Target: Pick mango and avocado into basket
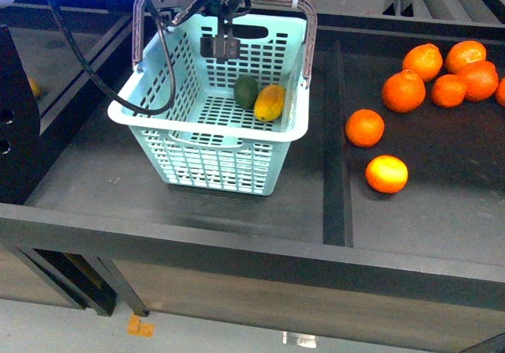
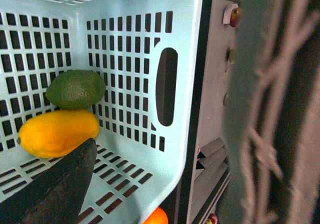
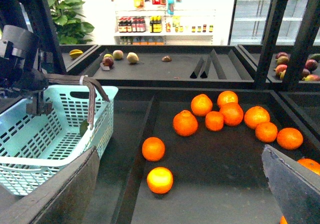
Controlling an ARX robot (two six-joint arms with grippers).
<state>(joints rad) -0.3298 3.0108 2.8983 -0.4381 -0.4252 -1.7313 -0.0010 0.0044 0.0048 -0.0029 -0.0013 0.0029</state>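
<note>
Up front, body camera: the basket [image 1: 207, 124] is parked on the dark table, with the avocado [image 1: 246, 92] and mango [image 1: 270, 102] touching each other on its floor near the far right corner.
Left claw, front: the left gripper [image 1: 224, 47] hangs over the basket's back wall; whether the jaws are apart can't be told from this angle, and nothing is seen held.
Step, judged: both fruits look dropped off already, so the job reads as basically done.
Next move, judged: the left arm only needs lifting straight up, kept clear of the handle [image 1: 306, 28] and the cable [image 1: 118, 92].
Left wrist: avocado [image 2: 75, 88] is seen resting against mango [image 2: 57, 132] by the lattice wall; one dark finger [image 2: 55, 184] pokes in, empty.
Right wrist: right gripper [image 3: 180, 184] is spread wide with nothing in it, back from the oranges [image 3: 220, 119], well apart from the basket [image 3: 50, 139].
Writing: bottles on the far shelves [image 3: 160, 21] are too small for reading; no brand is legible anywhere.
</note>
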